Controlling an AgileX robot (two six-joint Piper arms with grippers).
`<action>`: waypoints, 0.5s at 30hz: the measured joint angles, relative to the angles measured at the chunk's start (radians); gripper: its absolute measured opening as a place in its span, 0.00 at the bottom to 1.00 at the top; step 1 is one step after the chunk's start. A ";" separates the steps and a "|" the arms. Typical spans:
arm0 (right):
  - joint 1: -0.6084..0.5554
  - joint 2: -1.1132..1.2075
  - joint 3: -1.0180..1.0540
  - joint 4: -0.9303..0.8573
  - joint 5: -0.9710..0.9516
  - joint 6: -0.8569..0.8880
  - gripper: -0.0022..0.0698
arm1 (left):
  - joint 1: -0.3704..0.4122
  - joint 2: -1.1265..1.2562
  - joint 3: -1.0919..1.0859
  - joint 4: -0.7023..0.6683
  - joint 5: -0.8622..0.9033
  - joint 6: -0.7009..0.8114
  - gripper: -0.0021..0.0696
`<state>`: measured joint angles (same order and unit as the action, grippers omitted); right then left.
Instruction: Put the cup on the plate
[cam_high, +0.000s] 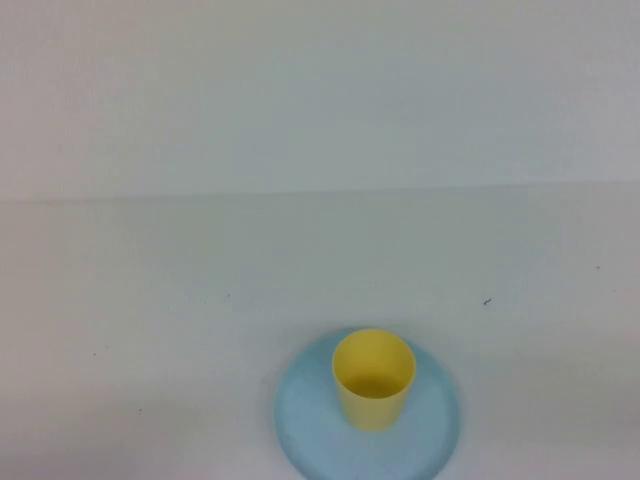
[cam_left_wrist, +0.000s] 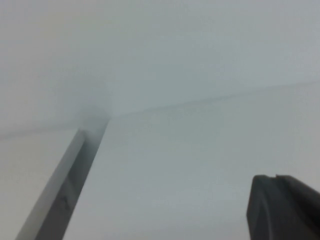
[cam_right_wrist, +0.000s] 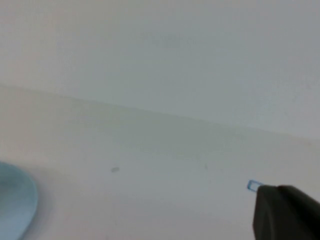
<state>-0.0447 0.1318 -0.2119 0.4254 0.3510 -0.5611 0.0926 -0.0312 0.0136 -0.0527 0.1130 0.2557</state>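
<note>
High view: yellow cup (cam_high: 373, 378), upright, mouth open upward, seated on light blue plate (cam_high: 305, 425); set slightly toward the plate's far side. Plate flat on white counter (cam_high: 200, 330), at the near edge, a little right of its middle; near rim cut off by the frame. Few small dark specks on the counter surface. No arm in this view.

Left wrist view: left end effector (cam_left_wrist: 282, 207), dark fingertips pressed together, clenched on nothing, above bare white counter beside a grey edge strip (cam_left_wrist: 62, 192); neither cup nor plate visible.

Right wrist view: right end effector (cam_right_wrist: 285, 212), dark tip, clenched and empty, over the counter; sliver of the plate (cam_right_wrist: 15, 202) visible well apart from it.
</note>
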 joint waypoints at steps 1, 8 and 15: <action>-0.023 -0.015 0.030 0.004 -0.004 -0.002 0.03 | 0.003 0.000 0.020 0.000 -0.008 0.000 0.03; -0.046 -0.098 0.196 0.011 -0.137 -0.012 0.03 | 0.008 0.000 0.020 -0.049 0.144 0.014 0.03; -0.046 -0.104 0.239 0.014 -0.122 -0.036 0.03 | 0.008 0.000 0.019 -0.055 0.233 -0.017 0.03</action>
<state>-0.0905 0.0276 0.0266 0.4393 0.2292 -0.5971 0.1001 -0.0312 0.0321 -0.1080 0.3463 0.2389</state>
